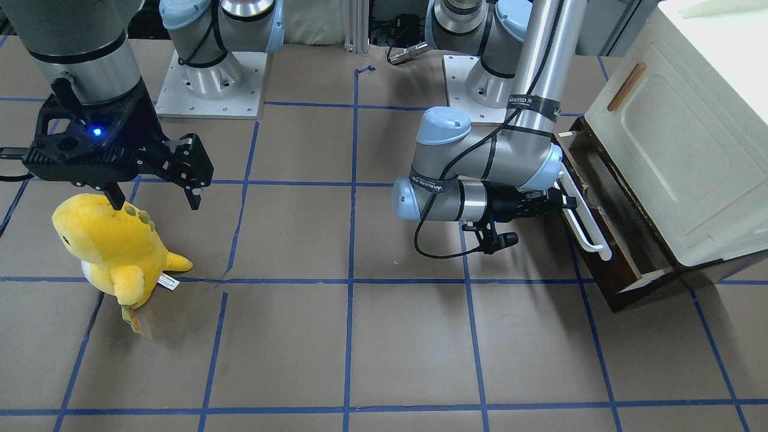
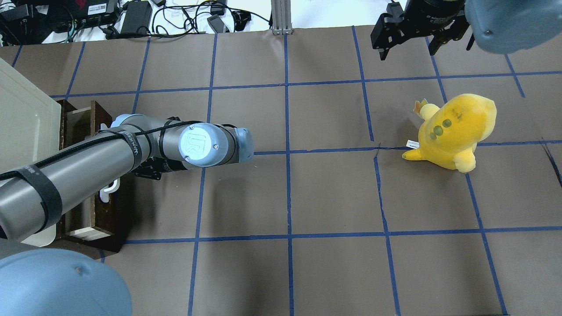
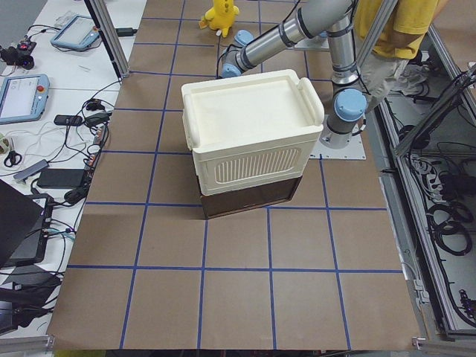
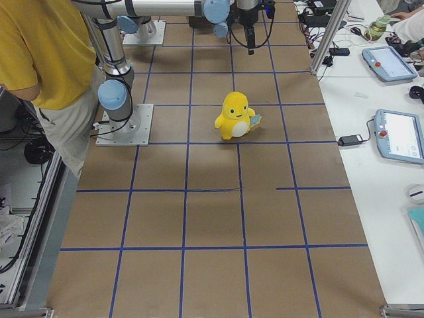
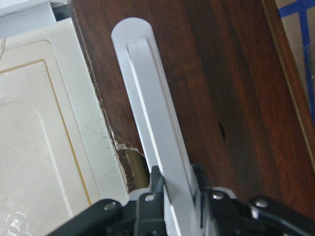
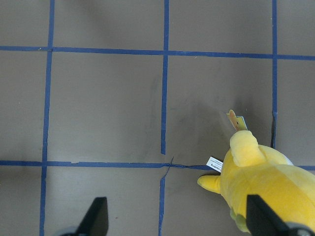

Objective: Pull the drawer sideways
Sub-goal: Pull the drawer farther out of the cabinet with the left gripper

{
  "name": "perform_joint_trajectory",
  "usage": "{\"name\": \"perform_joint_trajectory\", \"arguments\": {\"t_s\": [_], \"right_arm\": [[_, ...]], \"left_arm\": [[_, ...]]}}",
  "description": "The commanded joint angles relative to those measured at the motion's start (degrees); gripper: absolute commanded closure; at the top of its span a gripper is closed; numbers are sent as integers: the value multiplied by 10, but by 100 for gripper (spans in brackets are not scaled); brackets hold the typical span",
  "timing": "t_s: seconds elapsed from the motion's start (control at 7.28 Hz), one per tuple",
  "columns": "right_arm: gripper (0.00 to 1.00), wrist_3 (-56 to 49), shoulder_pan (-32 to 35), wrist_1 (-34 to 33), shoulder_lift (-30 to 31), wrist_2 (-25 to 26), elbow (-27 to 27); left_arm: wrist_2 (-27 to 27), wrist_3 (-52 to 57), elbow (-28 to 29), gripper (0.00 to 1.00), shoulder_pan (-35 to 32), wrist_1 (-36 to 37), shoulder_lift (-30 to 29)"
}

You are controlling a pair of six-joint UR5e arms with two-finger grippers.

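Observation:
The dark brown drawer (image 1: 607, 271) stands partly pulled out from under the cream cabinet (image 1: 678, 138), showing its pale inner side. Its long white bar handle (image 1: 587, 223) runs along the front. My left gripper (image 1: 562, 201) is shut on this handle. In the left wrist view the two fingers (image 5: 156, 184) pinch the white handle (image 5: 147, 98) against the dark drawer front (image 5: 236, 98). In the overhead view my left arm hides that gripper; the drawer (image 2: 104, 221) shows below it. My right gripper (image 1: 155, 198) is open and empty, far from the drawer, above a yellow plush.
A yellow plush toy (image 1: 114, 246) sits on the brown, blue-taped table under my right gripper (image 2: 408, 48), also in the right wrist view (image 6: 266, 187). A person in a yellow shirt (image 4: 33, 53) stands by the robot bases. Tablets and cables lie on the side tables.

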State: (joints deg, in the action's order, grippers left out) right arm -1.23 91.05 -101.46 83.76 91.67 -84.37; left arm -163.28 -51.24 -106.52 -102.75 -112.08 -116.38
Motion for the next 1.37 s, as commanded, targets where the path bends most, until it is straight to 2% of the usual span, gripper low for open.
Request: {"name": "perform_joint_trajectory", "arguments": {"t_s": [0.0, 1.24], "right_arm": [[0, 0, 0, -1, 0, 0, 0], [0, 0, 0, -1, 0, 0, 0]], "left_arm": [[-4, 0, 1, 75, -4, -1, 0], [-5, 13, 1, 75, -30, 1, -3]]}}
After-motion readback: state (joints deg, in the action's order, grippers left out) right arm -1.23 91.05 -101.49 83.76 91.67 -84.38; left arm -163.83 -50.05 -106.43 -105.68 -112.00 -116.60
